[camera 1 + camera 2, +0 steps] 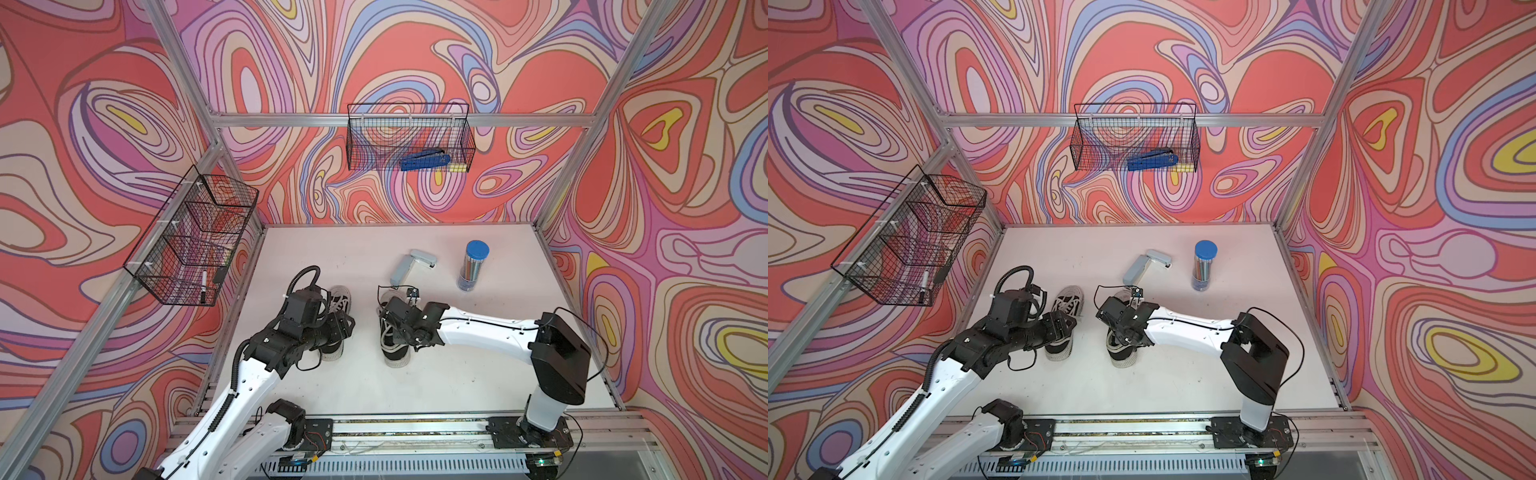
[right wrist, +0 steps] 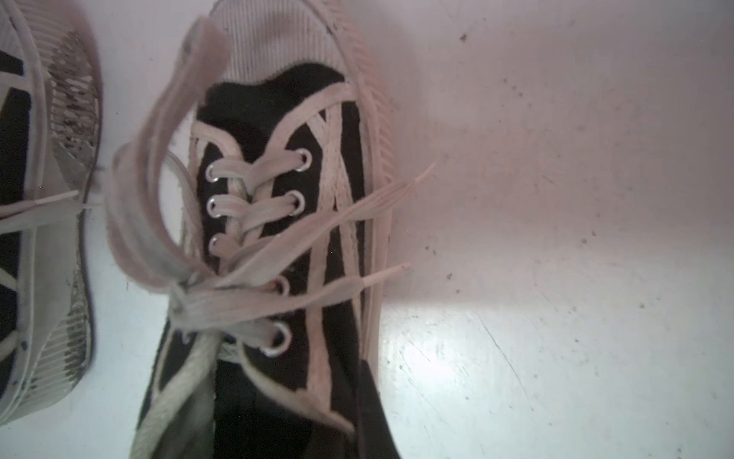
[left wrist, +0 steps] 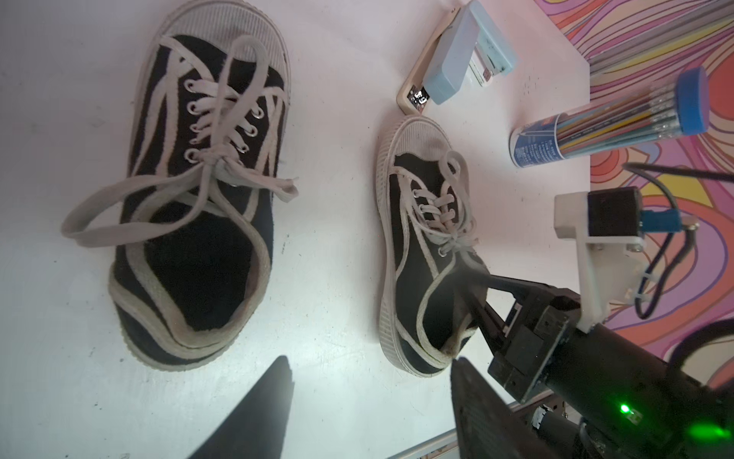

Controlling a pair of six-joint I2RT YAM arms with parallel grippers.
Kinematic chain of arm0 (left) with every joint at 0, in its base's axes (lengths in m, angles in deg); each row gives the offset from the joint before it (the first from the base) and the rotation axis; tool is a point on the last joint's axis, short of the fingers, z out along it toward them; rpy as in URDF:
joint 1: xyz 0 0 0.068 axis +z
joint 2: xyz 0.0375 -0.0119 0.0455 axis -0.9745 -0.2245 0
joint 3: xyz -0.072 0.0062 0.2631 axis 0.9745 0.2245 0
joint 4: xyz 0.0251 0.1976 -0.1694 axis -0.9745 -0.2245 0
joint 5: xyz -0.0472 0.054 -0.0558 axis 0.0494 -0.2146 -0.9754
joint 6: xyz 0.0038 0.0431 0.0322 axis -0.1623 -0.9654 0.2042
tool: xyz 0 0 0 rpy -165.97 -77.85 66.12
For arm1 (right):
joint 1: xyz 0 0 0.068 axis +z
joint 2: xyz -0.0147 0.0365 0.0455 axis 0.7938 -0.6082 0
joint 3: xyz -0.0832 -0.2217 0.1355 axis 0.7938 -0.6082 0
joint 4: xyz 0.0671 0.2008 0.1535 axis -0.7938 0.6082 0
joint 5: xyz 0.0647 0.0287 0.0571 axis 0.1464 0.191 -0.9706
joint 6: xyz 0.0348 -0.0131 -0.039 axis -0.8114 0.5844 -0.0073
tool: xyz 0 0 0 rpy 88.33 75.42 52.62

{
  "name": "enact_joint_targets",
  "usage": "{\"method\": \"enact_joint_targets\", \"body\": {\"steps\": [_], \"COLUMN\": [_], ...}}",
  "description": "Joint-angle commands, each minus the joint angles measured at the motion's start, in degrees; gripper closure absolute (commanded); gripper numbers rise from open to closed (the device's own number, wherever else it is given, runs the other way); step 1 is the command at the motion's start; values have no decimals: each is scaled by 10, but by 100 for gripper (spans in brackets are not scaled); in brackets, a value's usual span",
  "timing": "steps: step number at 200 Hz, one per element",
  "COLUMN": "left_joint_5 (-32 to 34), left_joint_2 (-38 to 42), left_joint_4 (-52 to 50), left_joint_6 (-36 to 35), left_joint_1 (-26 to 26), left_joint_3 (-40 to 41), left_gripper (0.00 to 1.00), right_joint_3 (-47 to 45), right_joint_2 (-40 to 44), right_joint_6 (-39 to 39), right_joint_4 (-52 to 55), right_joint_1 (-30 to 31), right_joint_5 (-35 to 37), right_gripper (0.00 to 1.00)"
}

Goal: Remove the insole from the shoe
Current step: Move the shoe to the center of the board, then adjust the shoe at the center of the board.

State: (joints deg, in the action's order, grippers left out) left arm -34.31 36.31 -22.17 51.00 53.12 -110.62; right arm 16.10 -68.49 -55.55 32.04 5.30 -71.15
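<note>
Left wrist view is showing the right gripper (image 3: pixel 478 288) shut just below the lace knot of a black canvas shoe (image 3: pixel 413 246); the left gripper (image 3: pixel 369 405) is gaping, empty.

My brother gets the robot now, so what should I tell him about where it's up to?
Left gripper: open, empty, above the other shoe.
Right gripper: shut at the tongue end of the right-hand shoe's opening, not on the insole.
Done: right gripper at the shoe, insole not gripped yet.
Left: grip it and pull it fully out; it is mostly still inside.
</note>
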Motion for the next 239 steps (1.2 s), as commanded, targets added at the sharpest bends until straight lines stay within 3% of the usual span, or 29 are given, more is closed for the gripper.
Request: {"method": "enact_joint_targets", "body": {"steps": [1, 46, 68, 96, 117, 154, 189, 212, 239], "left_joint_5": [29, 6, -16, -40, -50, -13, -5, -35, -37], "left_joint_2": [-11, -22, -24, -34, -47, -91, -113, -139, -171], "left_joint_4": [31, 75, 86, 91, 106, 88, 124, 158, 163], "left_joint_6": [36, 40, 36, 31, 23, -8, 6, 1, -25], "left_joint_1": [-30, -44, -44, -53, -83, -164, -185, -187, -198], "left_joint_3": [12, 50, 53, 46, 42, 24, 33, 33, 19], "left_gripper": [34, 31, 30, 30, 35, 38, 40, 40, 37], "right_joint_3": [-28, -56, -56, -58, -65, -41, -75, -110, -149], "right_joint_2": [32, 48, 72, 149, 215, 212, 193, 186, 204], "right_joint_6": [-14, -15, -5, 42, 101, 129, 144, 226, 329], "right_joint_4": [-2, -16, -14, 20, 30, 21, -77, -134, -175], "right_joint_1": [0, 0, 0, 0, -9, -62, -97, -120, -135], "right_joint_5": [12, -8, -9, 32, 48, -47, -138, -182, -165], "right_gripper": [100, 100, 77, 65, 65, 67, 68, 66, 66]}}
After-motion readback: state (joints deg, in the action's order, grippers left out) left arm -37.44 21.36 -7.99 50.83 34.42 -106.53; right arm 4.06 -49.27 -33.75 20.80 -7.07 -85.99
